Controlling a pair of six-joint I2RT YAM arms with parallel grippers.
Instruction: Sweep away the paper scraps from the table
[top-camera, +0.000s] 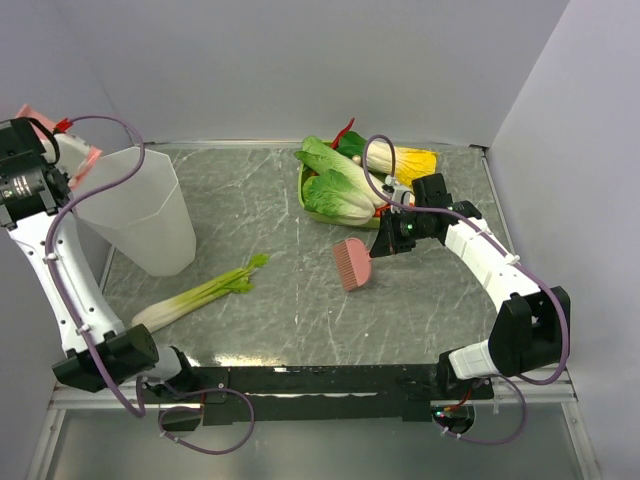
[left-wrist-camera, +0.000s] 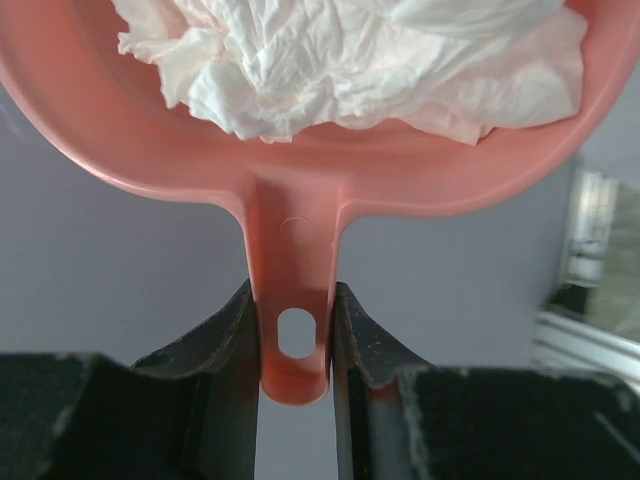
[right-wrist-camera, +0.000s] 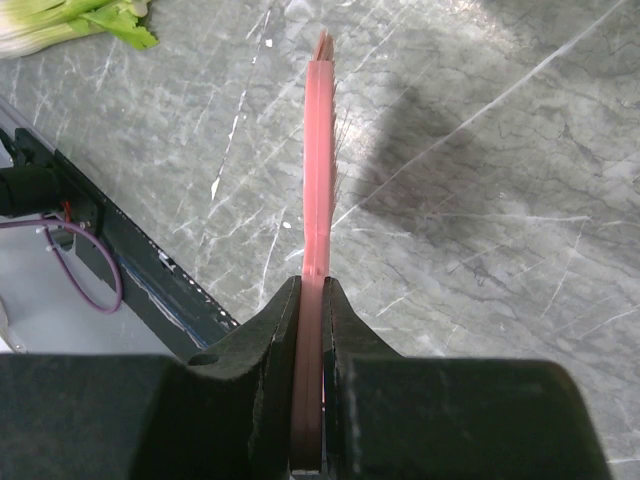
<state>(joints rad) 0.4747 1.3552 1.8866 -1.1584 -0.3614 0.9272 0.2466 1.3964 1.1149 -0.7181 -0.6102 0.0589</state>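
— Inside the pink dustpan (left-wrist-camera: 300, 190) lie the paper scraps (left-wrist-camera: 340, 70), a crumpled white heap that fills its bowl. No white bit shows on the table (top-camera: 300, 320) in the top view.

— And who holds the pan?

— The left gripper (left-wrist-camera: 294, 305). Its jaws are closed on the flat handle, one on each side, at the height of the hanging hole. The handle runs straight away from the wrist, so the bowl sits beyond the fingers.

— Where does the load go next, probably?

— Into the white bin (top-camera: 140, 215), it seems. The pan is held high at the far left corner, and the open mouth of the bin stands just to the right of it and seems lower. So the pan likely needs to go a little to the right and then tip along the handle line.

— Can the right arm help?

— Hardly. The right gripper (right-wrist-camera: 312, 295) is clamped on the pink brush (right-wrist-camera: 320, 150), which hangs over the middle of the table, well apart from the bin. The left arm is the near one.
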